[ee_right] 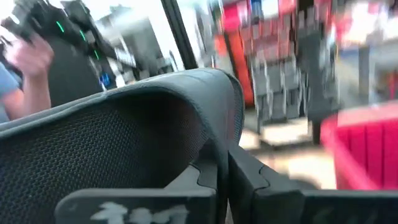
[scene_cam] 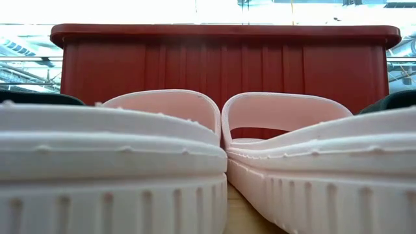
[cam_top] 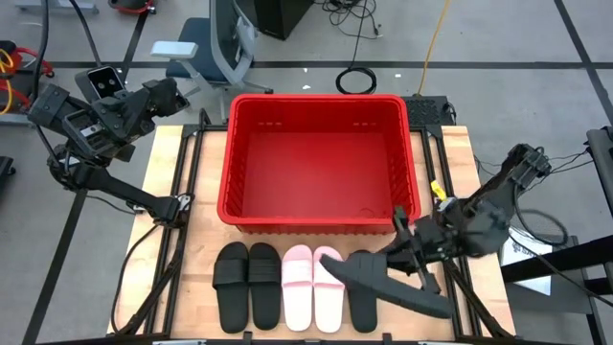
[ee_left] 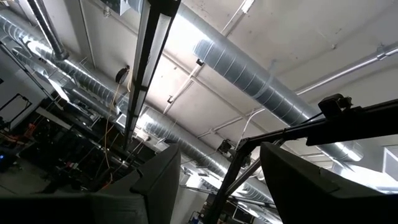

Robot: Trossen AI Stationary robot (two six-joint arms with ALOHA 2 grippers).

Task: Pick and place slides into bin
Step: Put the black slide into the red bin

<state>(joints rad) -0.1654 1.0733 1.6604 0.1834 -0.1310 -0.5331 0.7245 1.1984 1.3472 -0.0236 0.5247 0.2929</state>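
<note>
The red bin (cam_top: 321, 163) stands at the table's far middle and fills the back of the low view (scene_cam: 221, 62). In a row on the near edge lie two black slides (cam_top: 248, 286), two pale pink slides (cam_top: 312, 287) (scene_cam: 162, 149) and one more black slide (cam_top: 362, 305). My right gripper (cam_top: 404, 246) is shut on another black slide (cam_top: 383, 283), held slanting above the row's right end. My left gripper (ee_left: 217, 186) is open and empty, raised at the table's far left (cam_top: 158, 96) and pointing up at the ceiling. My right gripper holds the black slide by its wide strap (ee_right: 211, 118), whose edge runs down between the two fingers (ee_right: 249, 177). It comes slanting from the table's right side. The slide is lifted clear and tilted, one end over a pink slide (cam_top: 330, 264), the other toward the near right (cam_top: 441, 309).
The bin's rolled rim (cam_top: 316, 225) lies just beyond the row of slides. Black frame rails run along the table's left (cam_top: 177, 259) and right (cam_top: 455, 287). A person's hand (ee_right: 28, 59) shows beyond the table in the right wrist view. An office chair (cam_top: 206, 48) stands behind the table.
</note>
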